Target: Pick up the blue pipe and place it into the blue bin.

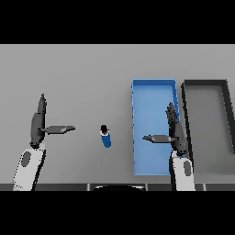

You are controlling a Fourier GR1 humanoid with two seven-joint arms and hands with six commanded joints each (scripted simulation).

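The blue pipe [105, 136] lies free on the table just left of the blue bin [153, 82], its long axis running roughly front-to-back. The right hand [172, 131], fingers straight, hovers over the bin, slightly farther from the pipe than the equally open left hand [39, 124].

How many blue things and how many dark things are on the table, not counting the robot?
Blue: 2, the blue pipe and the blue bin
Dark grey: 1, the dark bin
Total: 3
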